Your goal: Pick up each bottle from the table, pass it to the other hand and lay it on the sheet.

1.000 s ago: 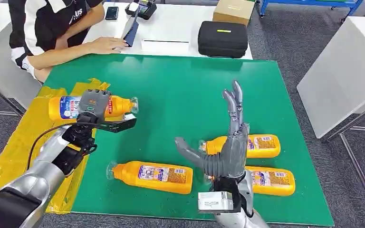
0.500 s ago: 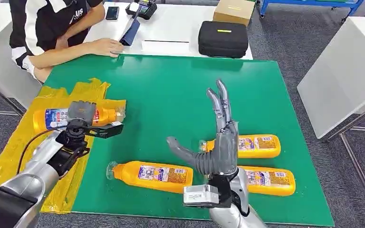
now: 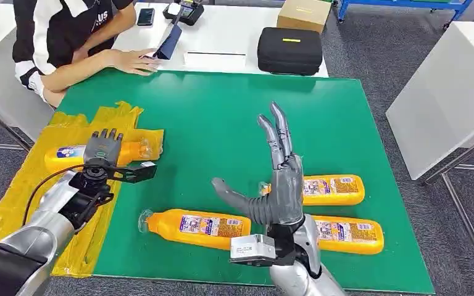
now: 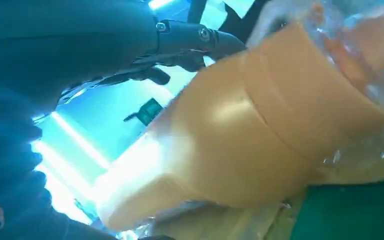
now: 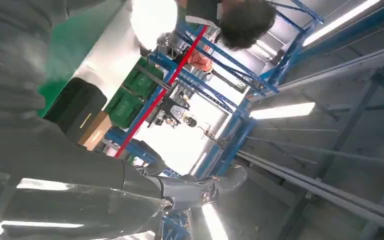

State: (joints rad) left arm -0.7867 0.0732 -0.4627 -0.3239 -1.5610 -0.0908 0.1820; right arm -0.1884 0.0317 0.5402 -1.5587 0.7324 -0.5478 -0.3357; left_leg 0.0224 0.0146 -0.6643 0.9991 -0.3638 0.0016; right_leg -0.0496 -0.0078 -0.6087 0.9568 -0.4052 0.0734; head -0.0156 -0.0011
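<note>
The held bottle (image 3: pixel 74 152) lay on its side on the yellow sheet (image 3: pixel 18 197) at the table's left edge, cap end toward the green mat (image 3: pixel 222 117). The left hand (image 3: pixel 103 148) rested over its middle, fingers straightened away from the body; the grasp was already slackening, though the left wrist view showed the bottle (image 4: pixel 240 135) close against the hand. The right hand (image 3: pixel 278 185) stood upright above the mat, fingers straight and thumb out to the side, holding nothing.

Three further bottles lay flat on the mat: one near the front centre (image 3: pixel 199 226), and two to the right, the farther (image 3: pixel 330 190) and the nearer (image 3: pixel 345 234), both partly behind the right hand.

Judgement: the laying-down step was in hand. The next move called for the left hand to let go and lift clear without rolling the bottle, and for the right hand to descend on a fresh bottle.

A person (image 3: pixel 68 43) sat at the far left corner.
</note>
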